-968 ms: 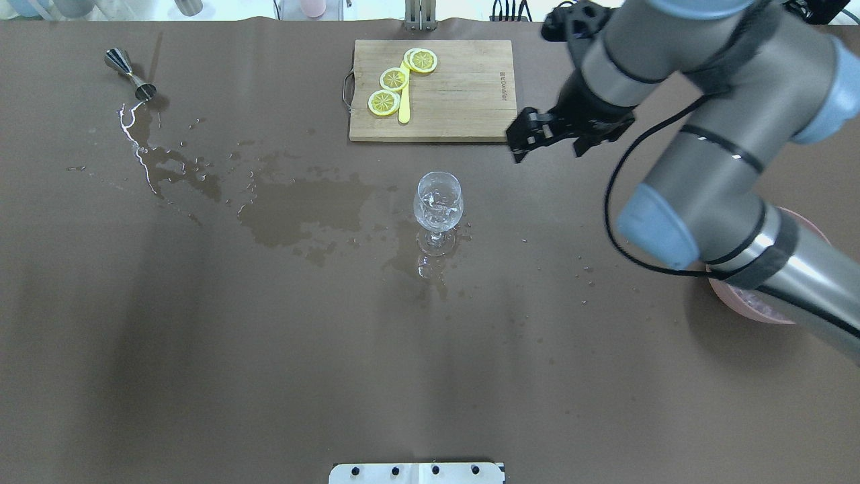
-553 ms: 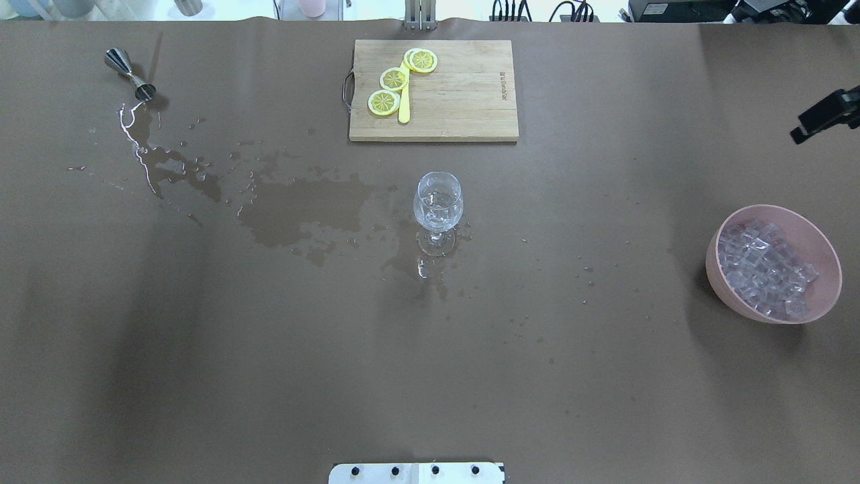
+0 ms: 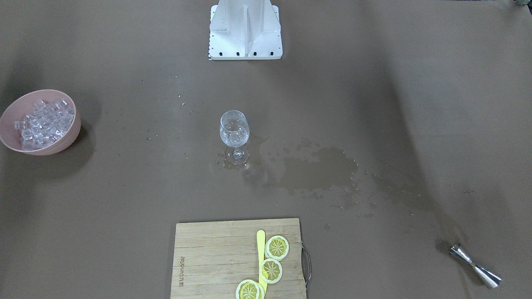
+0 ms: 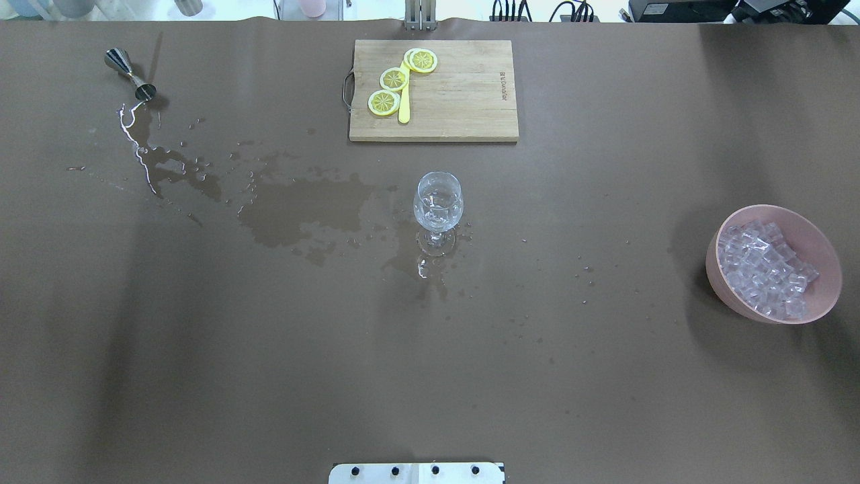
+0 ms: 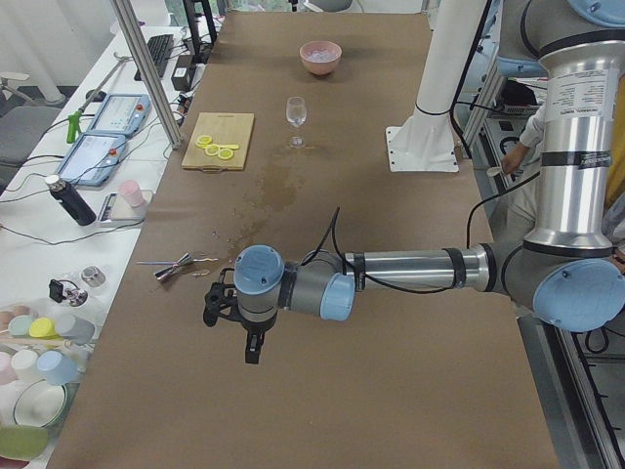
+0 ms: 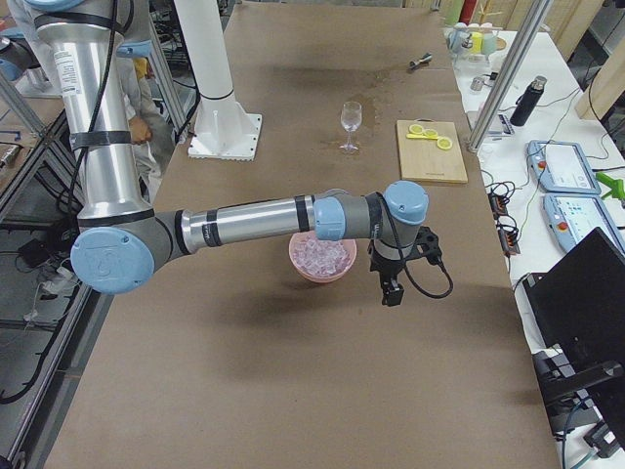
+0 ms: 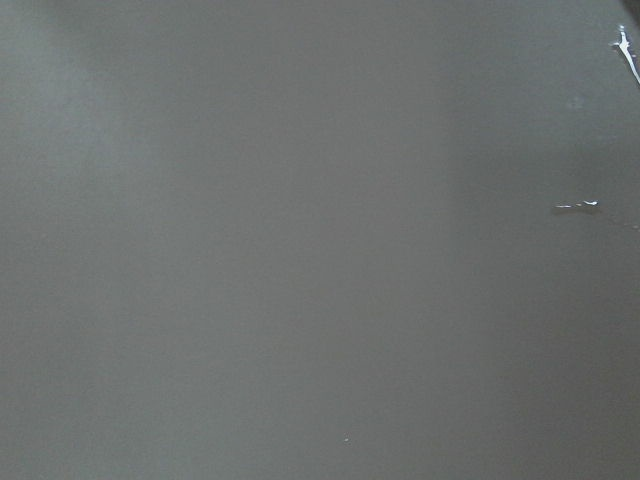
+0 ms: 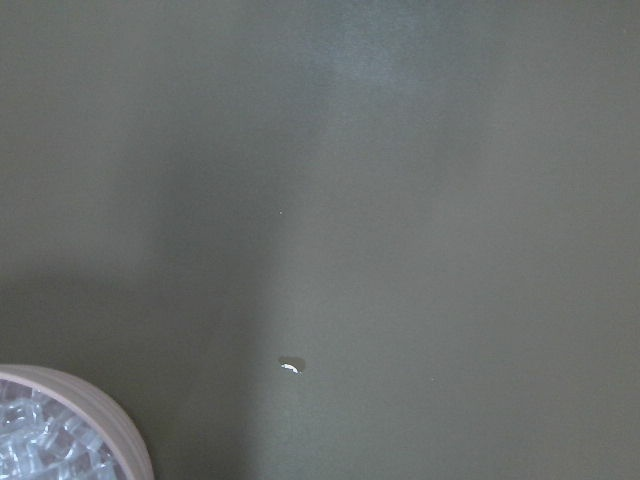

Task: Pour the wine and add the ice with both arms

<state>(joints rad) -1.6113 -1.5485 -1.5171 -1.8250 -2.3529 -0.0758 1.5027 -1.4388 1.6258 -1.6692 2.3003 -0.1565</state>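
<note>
Ice (image 4: 766, 269): heap of small clear glassy cubes in a pink round bowl (image 4: 717, 286), near the right edge of the brown-covered table (image 4: 201, 370), about midway along that edge. Judgement: each cube is light, hard and slick, and wet ones slip out of a two-finger pinch. Take one cube off the top of the heap, squeezed on flat opposite faces. The bowl looks light and may slide if nudged.

Clear stemmed wine glass (image 4: 438, 202) stands upright at table centre. It is fragile and top-heavy, so best held at the stem or low on the bowl of the glass. There seem to be cubes inside; cannot tell the wine level. Spilt clear liquid (image 4: 302, 208) spreads from the glass base toward the far left corner, where a steel double-cone jigger (image 4: 131, 72) lies on its side. Wet steel is likely slippery; grip it at the narrow waist.

Wooden cutting board (image 4: 433, 91) with yellow lemon slices (image 4: 394, 78) sits at the far edge, centre.

Left gripper (image 5: 249, 344): forearm stretched level above the table's left part, wrist bent down, fingers pointing at bare table on the near side of the jigger. Claw state: open and empty.

Right gripper (image 6: 393, 288): forearm level across above the bowl, fingers pointing down just beyond it toward the right edge. Its wrist camera catches the bowl rim and some ice cubes inside. Claw state: open and empty.
</note>
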